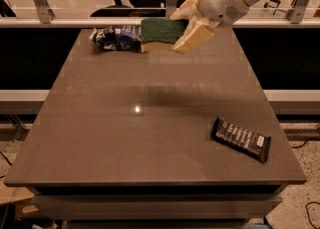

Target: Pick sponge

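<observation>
pinching sponge (160, 30) by right end in end effector (178, 32), far side of counter (150, 143); lift straight, squeeze firm, avoid foil wrapper (115, 37) left.

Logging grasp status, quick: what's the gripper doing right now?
Gripper: closed on the sponge, at the far end of the table, beside the foil wrapper.

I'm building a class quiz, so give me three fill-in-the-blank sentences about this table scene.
The wavy-edged yellow foam sponge has a dark ___ top.
The beige two-finger gripper, over the brown table's far edge, is shut on the ___.
Of the flat black wrapped bar and the crumpled blue-and-white foil wrapper, the ___ lies nearer the sponge.
Missing: green; sponge; wrapper.
</observation>
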Robot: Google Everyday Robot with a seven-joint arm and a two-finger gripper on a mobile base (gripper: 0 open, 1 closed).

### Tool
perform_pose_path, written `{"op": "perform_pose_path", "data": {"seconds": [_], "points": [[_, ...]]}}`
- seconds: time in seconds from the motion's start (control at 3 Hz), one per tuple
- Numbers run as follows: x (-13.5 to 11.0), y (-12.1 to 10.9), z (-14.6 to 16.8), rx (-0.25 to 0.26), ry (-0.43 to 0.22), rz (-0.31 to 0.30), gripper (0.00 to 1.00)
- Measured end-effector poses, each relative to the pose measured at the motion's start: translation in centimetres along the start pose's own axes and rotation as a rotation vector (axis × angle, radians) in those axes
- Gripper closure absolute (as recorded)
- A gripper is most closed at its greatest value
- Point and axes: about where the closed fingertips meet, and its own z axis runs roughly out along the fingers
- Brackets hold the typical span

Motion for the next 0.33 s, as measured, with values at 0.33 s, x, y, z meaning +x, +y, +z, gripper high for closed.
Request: {"op": "perform_pose_path", "data": {"seconds": [0.33], "points": [[-0.01, 0.13, -0.11, 0.000, -0.009, -0.005, 1.00]]}}
